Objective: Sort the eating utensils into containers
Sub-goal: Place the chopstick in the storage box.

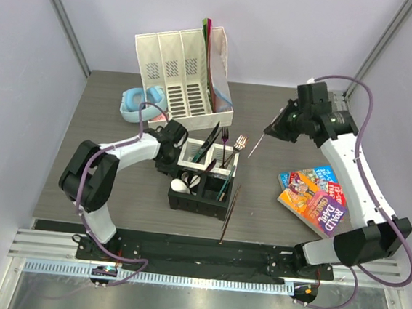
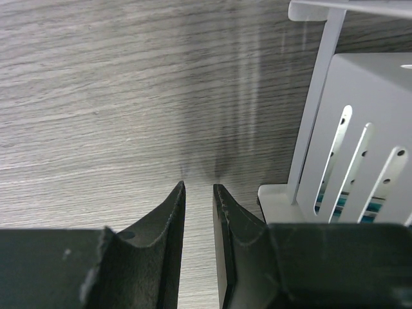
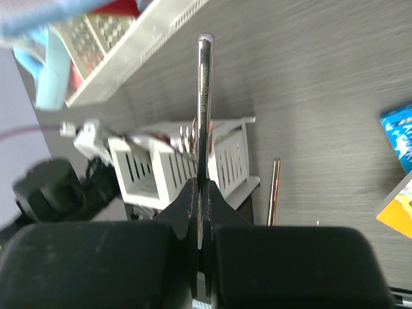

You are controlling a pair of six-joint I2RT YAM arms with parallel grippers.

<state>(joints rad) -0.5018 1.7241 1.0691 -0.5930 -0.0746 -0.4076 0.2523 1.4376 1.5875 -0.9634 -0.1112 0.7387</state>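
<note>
a: what is the right end effector (image 3: 201, 188) doing?
b: it is clenched tight on a thin metal utensil (image 3: 205, 96). it holds it up in the air, off to the right of the caddy (image 1: 204, 172), not over it yet.
a: and the left end effector (image 2: 199, 188)?
b: its jaws are a little apart with nothing in them. it sits close to the desk (image 1: 272, 230), just beside the caddy's left side.
a: what could go wrong?
b: i think the metal utensil could slip. it is thin and smooth, and a long part sticks out past the grip, so it may swing or slide out on the way.
a: anything else?
b: the caddy has tall things sticking up in it. the metal utensil could bump them, or hit the rim and miss the cell. a hard push might tip the caddy, and the left end effector is not holding it.
a: and the chopsticks (image 1: 228, 211)?
b: they lie on the desk by the caddy's near right corner. an arm coming in low could knock them off the near edge. the book (image 1: 311, 197) is well apart, so no worry there.
</note>
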